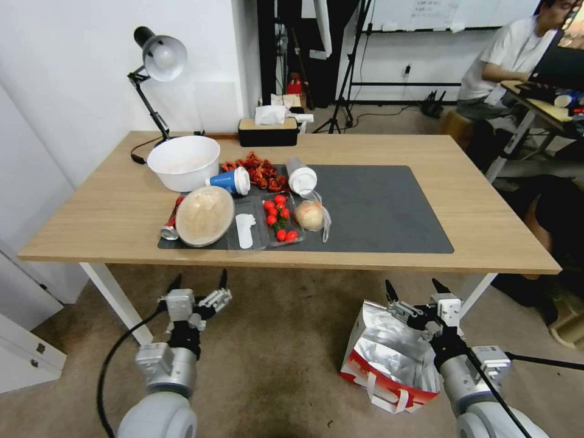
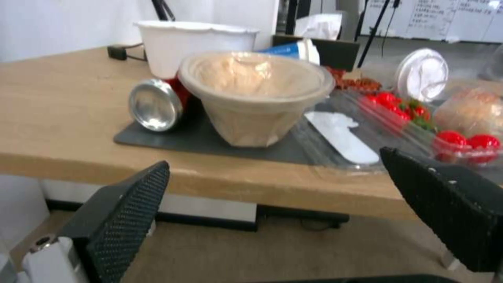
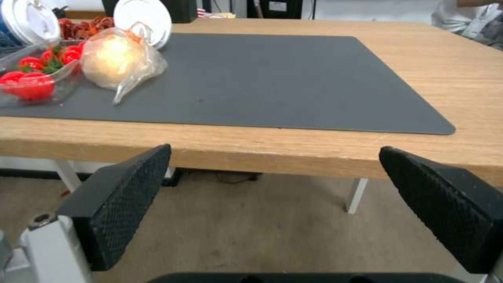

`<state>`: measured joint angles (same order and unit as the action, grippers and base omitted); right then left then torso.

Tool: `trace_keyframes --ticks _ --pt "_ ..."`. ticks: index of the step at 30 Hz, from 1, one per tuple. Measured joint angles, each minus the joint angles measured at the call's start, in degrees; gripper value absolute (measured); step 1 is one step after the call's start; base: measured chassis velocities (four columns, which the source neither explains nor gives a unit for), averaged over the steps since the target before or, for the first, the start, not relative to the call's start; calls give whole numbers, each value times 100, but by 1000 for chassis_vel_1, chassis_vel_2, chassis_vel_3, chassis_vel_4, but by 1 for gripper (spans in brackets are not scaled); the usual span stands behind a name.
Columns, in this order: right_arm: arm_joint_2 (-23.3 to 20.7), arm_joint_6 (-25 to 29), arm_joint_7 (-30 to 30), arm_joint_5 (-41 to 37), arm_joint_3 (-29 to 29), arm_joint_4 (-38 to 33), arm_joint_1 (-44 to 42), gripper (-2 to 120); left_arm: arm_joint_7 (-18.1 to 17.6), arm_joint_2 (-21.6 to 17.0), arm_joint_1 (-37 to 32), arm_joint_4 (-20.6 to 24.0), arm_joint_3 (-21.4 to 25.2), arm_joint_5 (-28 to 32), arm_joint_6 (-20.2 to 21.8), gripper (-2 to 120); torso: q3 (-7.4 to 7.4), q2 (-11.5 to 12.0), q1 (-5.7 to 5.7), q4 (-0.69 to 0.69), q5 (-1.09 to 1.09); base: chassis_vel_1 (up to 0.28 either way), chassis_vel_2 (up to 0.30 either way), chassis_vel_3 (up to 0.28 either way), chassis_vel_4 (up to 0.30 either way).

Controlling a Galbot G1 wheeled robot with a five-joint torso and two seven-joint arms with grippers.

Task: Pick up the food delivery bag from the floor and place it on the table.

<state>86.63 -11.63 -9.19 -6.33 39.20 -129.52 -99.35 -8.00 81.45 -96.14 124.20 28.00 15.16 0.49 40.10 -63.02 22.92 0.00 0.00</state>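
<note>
The food delivery bag [image 1: 389,359] stands on the carpet at the lower right of the head view, red and white outside, silver foil lining open upward, white strap handles hanging at its front. My right gripper [image 1: 413,291] hovers open just above the bag's far rim, short of the table's front edge. My left gripper [image 1: 199,282] is open too, held above bare carpet below the table edge on the left. The table [image 1: 426,155] is light wood on white legs, with a dark grey mat [image 1: 377,207] whose right half is bare. In the wrist views each gripper [image 2: 272,169] [image 3: 275,157] faces the table's front edge.
On the mat's left sit a white bowl [image 1: 184,162], a covered paper bowl [image 1: 204,216], a tray of tomatoes [image 1: 278,219], a bagged bun [image 1: 311,215], cups and a can. A desk lamp [image 1: 159,58] and tissue box [image 1: 267,131] stand at the back. A white table leg [image 1: 118,301] is left of my left arm.
</note>
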Motion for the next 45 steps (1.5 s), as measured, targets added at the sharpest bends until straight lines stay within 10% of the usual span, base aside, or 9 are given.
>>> trace_keyframes --ticks 17,45 --pt "-12 141 -57 47 1 -30 -155 100 277 25 -154 132 105 52 -342 100 -21 36 -17 0 0 0 0 0 0" --pt "-22 195 -97 -31 136 -285 -382 100 343 56 -261 128 -12 -53 -482 100 -471 843 -372 0 0 0 0 0 0"
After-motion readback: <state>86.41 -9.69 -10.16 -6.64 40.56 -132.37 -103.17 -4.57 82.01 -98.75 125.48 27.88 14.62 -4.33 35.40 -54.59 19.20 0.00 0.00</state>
